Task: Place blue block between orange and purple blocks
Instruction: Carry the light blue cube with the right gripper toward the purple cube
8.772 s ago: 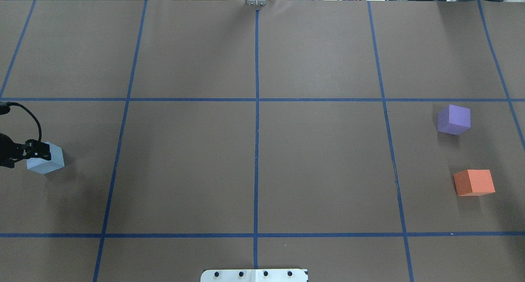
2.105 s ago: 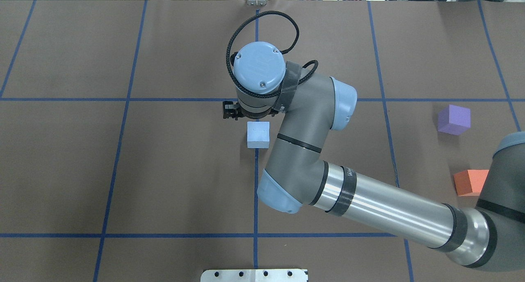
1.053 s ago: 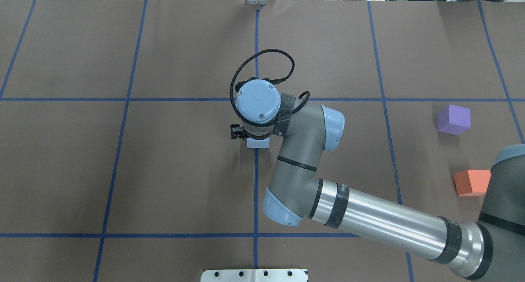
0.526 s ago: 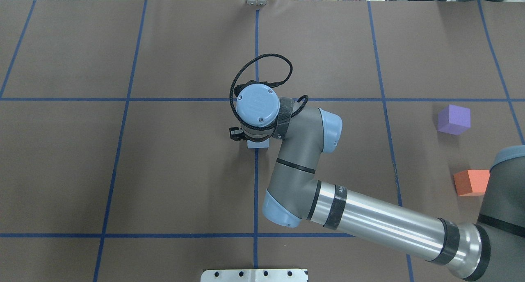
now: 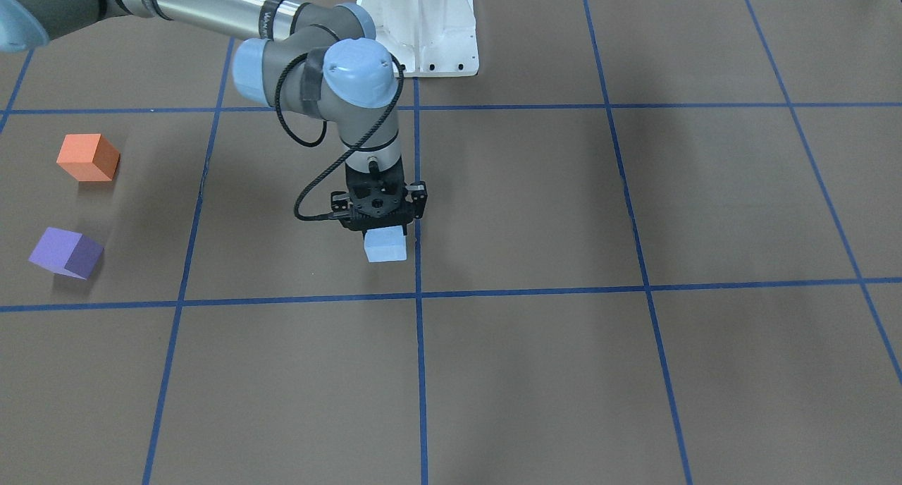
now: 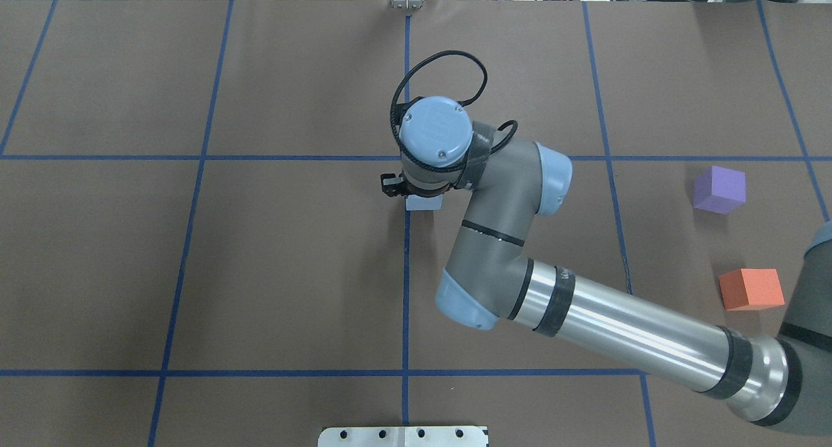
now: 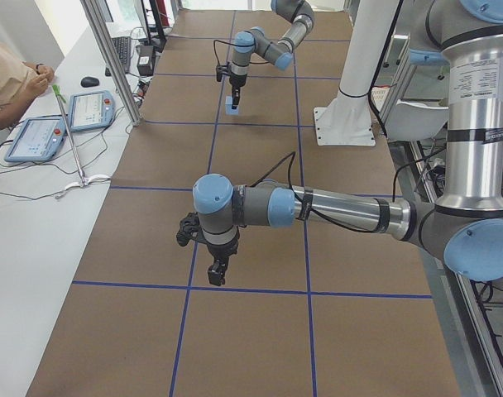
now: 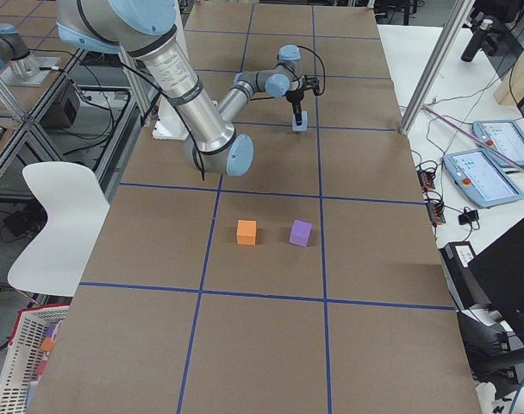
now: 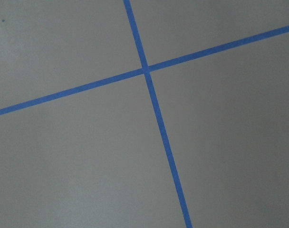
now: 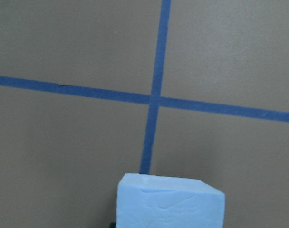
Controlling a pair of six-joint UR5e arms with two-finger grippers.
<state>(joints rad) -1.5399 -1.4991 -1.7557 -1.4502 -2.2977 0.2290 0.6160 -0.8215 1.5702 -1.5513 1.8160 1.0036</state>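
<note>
The light blue block [image 5: 385, 246] hangs in my right gripper [image 5: 381, 225], which is shut on it just above the table's centre line. The block's lower edge shows under the wrist in the overhead view [image 6: 424, 204] and at the bottom of the right wrist view [image 10: 170, 202]. The purple block [image 6: 719, 189] and the orange block [image 6: 751, 289] sit apart at the right side of the table, with a gap between them. My left gripper [image 7: 218, 270] shows only in the exterior left view, well above the table, and I cannot tell whether it is open.
Blue tape lines divide the brown table cover into squares. The white robot base plate [image 5: 423, 27] sits at the table's near edge. An operator and tablets [image 7: 36, 136] are beside the table. A white chair [image 8: 59, 224] stands off the table.
My right gripper has come down over the blue block at the centre, shut on it, and now lifts it, moving slightly to the right and farther away.
</note>
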